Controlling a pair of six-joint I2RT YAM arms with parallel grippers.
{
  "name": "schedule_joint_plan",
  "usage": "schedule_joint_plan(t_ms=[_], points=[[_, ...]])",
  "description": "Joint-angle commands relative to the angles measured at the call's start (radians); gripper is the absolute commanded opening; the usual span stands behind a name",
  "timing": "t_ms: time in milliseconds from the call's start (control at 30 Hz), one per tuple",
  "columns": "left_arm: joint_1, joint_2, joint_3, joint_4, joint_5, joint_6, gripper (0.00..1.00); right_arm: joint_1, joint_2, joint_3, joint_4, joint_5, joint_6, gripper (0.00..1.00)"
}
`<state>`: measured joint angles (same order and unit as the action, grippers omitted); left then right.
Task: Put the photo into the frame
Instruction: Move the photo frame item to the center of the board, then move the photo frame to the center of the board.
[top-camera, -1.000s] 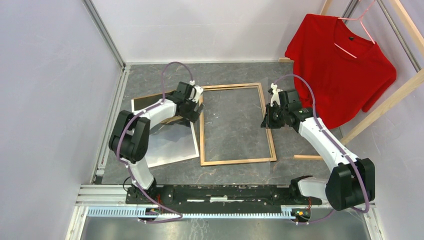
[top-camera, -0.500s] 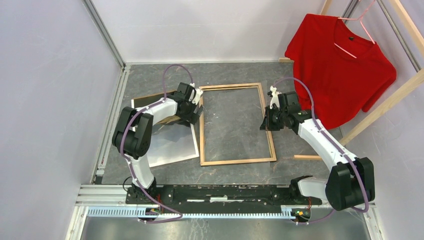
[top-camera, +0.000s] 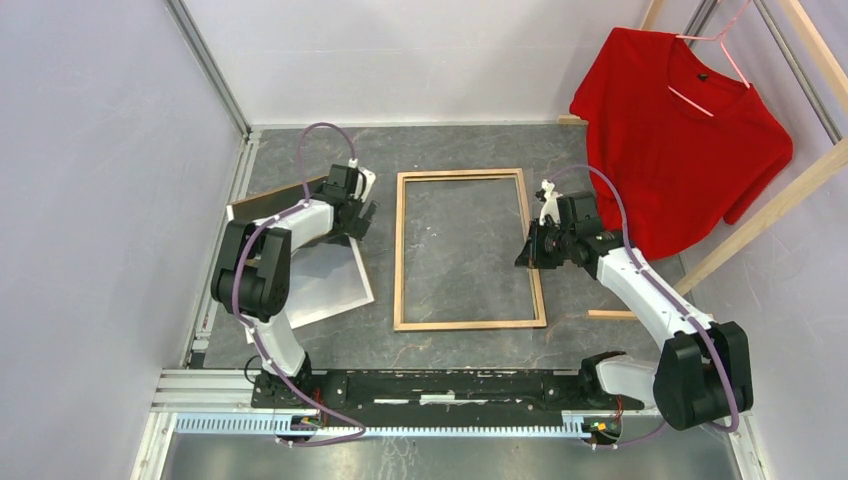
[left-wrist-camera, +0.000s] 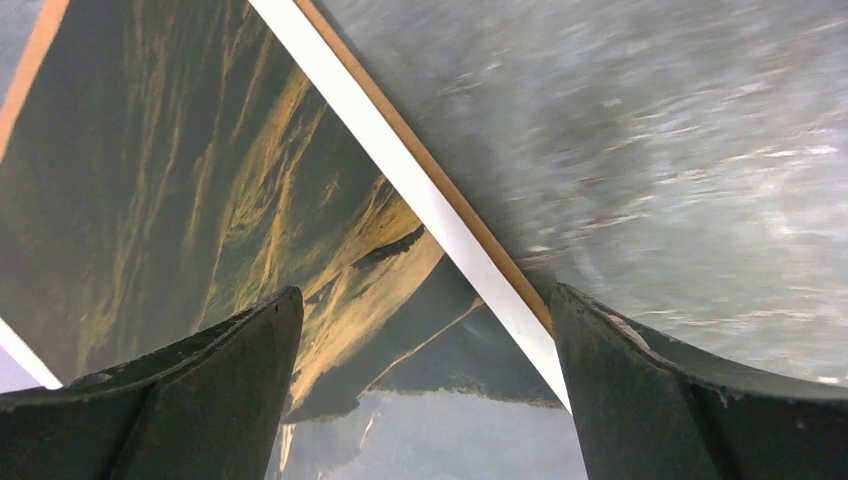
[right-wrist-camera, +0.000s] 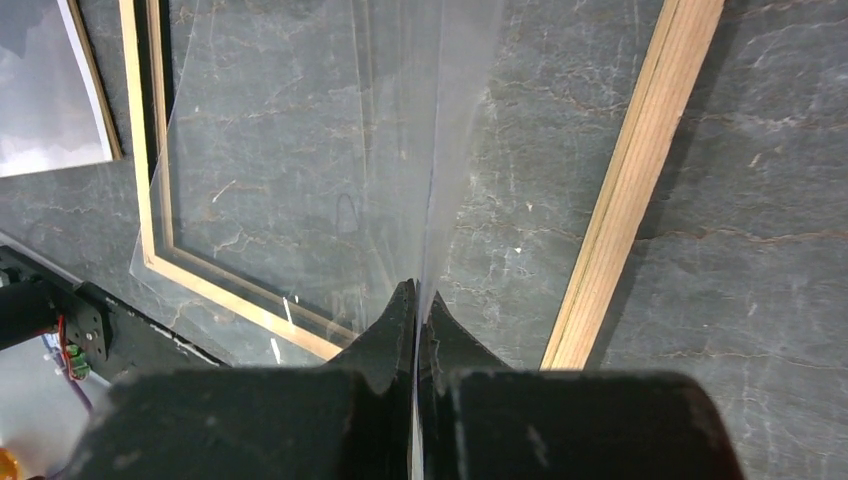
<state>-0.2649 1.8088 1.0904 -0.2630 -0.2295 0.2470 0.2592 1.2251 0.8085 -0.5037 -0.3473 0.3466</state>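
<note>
Grey table (top-camera: 460, 150); right gripper (right-wrist-camera: 417, 295) pinches clear sheet (right-wrist-camera: 330, 150), visible wrist-view only.

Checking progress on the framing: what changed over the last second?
The left tool, open, swung left off the left rail of the frame, and the photo with the backing board slid left with it, opening a gap. The right tool stayed shut on the clear sheet; the frame barely shifted.

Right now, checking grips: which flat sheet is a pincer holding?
The clear sheet, pinched in the shut right pincer; the photo lies ungripped beneath the open left pincer.
</note>
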Motion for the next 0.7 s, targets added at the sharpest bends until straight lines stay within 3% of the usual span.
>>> schedule_joint_plan(t_ms=[0, 133, 367, 567, 667], points=[[0.029, 0.015, -0.052, -0.132, -0.090, 0.113, 1.00, 0.003, -0.042, -0.048, 0.057, -0.048, 0.030, 0.00], [-0.013, -0.014, 0.061, -0.253, 0.033, 0.054, 1.00, 0.002, -0.046, -0.057, 0.060, -0.056, 0.036, 0.00], [-0.110, 0.042, 0.252, -0.408, 0.376, -0.066, 1.00, 0.002, -0.061, -0.066, 0.073, -0.060, 0.059, 0.00], [-0.163, 0.138, 0.307, -0.408, 0.409, -0.105, 0.99, 0.003, -0.061, -0.072, 0.064, -0.052, 0.049, 0.00], [-0.164, 0.167, 0.323, -0.403, 0.398, -0.109, 0.89, 0.002, -0.062, -0.070, 0.058, -0.048, 0.043, 0.00]])
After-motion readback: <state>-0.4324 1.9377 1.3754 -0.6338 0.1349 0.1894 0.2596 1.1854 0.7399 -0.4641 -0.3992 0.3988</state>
